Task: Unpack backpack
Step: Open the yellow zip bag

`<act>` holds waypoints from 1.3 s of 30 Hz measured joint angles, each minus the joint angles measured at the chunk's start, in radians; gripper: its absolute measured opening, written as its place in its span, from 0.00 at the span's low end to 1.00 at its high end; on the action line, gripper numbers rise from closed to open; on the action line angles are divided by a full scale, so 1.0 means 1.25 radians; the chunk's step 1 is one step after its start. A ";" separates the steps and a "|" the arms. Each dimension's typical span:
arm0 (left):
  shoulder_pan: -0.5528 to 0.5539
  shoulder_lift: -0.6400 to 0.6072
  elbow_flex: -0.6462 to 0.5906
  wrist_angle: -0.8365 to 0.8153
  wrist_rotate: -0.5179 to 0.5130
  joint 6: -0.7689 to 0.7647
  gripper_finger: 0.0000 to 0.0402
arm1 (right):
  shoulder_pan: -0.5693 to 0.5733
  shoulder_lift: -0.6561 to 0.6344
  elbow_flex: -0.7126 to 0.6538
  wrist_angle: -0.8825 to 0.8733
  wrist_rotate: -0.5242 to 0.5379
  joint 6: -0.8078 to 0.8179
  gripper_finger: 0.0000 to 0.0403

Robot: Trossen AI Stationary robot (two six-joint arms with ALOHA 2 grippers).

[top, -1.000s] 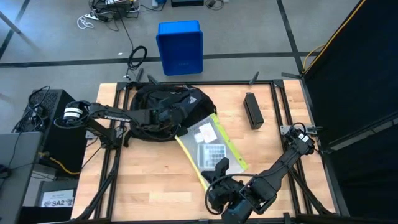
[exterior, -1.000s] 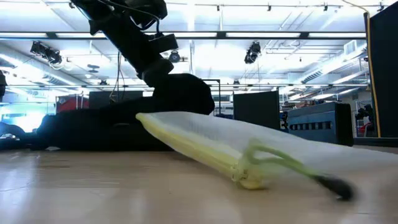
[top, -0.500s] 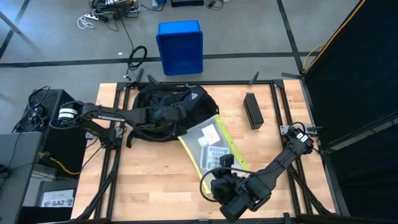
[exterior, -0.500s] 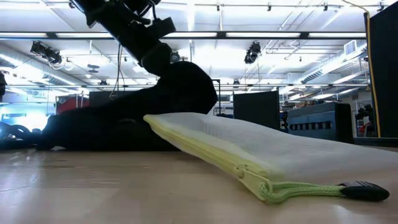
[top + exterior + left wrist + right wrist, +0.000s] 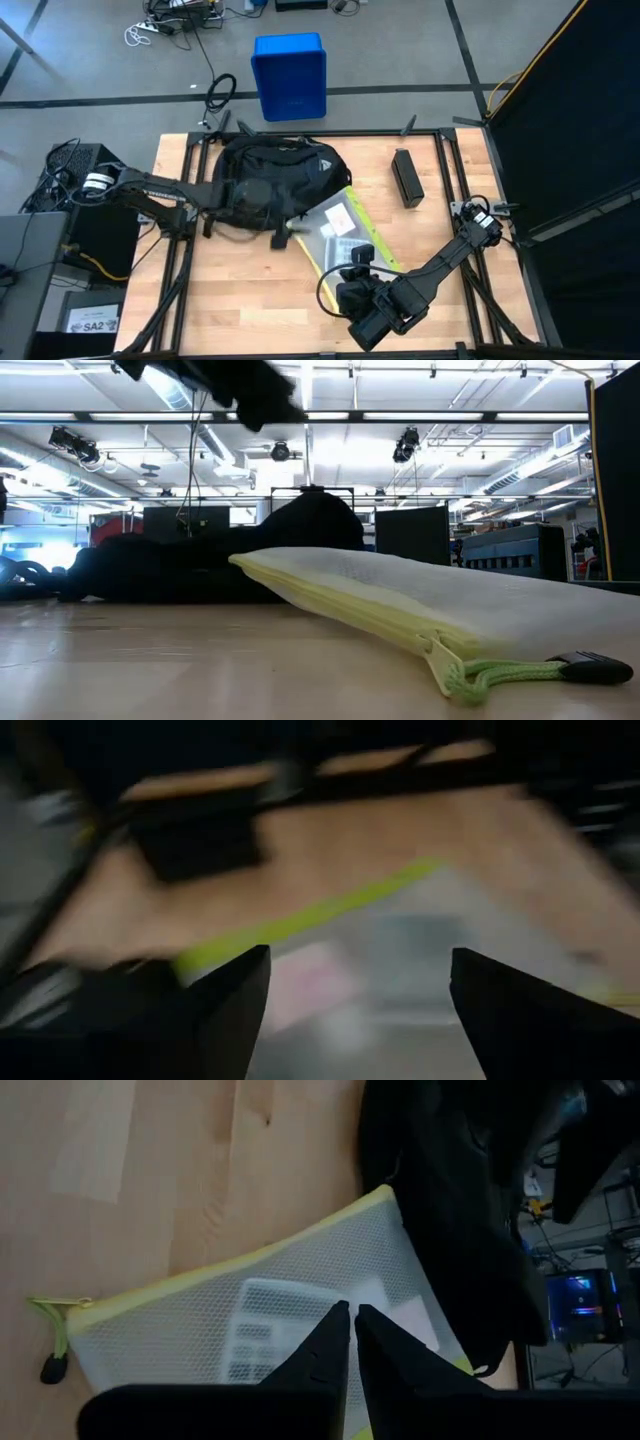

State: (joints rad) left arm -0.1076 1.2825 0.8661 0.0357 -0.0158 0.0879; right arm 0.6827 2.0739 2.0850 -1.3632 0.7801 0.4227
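Lying in the upper middle of the table (image 5: 230, 290) in the high view, the backpack (image 5: 262, 178) is a dark rounded heap, and from its lower right side comes a clear mesh pouch (image 5: 340, 232) with a yellow-green edge. The pouch looks almost fully out, only its upper corner touching the bag, so I judge that the step in hand is the pulling out of this first item.

Over the bag's lower edge, in the centre of the high view, the left gripper (image 5: 283, 232) stands with its fingers (image 5: 225, 1010) wide apart and nothing between them. The right gripper (image 5: 352, 272), in the lower middle, is over the near end of the pouch; its fingers (image 5: 330, 1342) are pressed together, and I see nothing pinched between them.

Next, I think, the pouch must be moved clear of the bag, and one gripper must go to the opening of the bag for what remains inside.

For writing: a pale triangular logo (image 5: 313, 166) is on the backpack, with no letters I can read. Papers inside the pouch are too small to read. A card marked "SA2" (image 5: 93, 324) stands at the lower left, beside the table.
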 joint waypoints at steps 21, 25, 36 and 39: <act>-0.366 0.477 0.085 0.151 -0.477 0.325 0.63 | 0.021 0.000 0.000 0.025 -0.038 0.040 0.00; -0.354 0.551 0.144 0.143 -0.502 0.403 0.63 | 0.021 0.000 0.000 0.029 -0.039 0.041 0.00; -0.324 0.629 0.258 0.065 -0.432 0.480 0.59 | 0.027 0.001 -0.033 0.056 -0.041 0.063 0.00; -0.317 0.629 0.258 0.062 -0.430 0.461 0.58 | 0.028 0.001 -0.074 0.079 -0.052 0.062 0.00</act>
State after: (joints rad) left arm -0.5036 2.0693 1.1892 0.1135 -0.5537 0.6643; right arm 0.7174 2.0750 1.9923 -1.2648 0.7154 0.5007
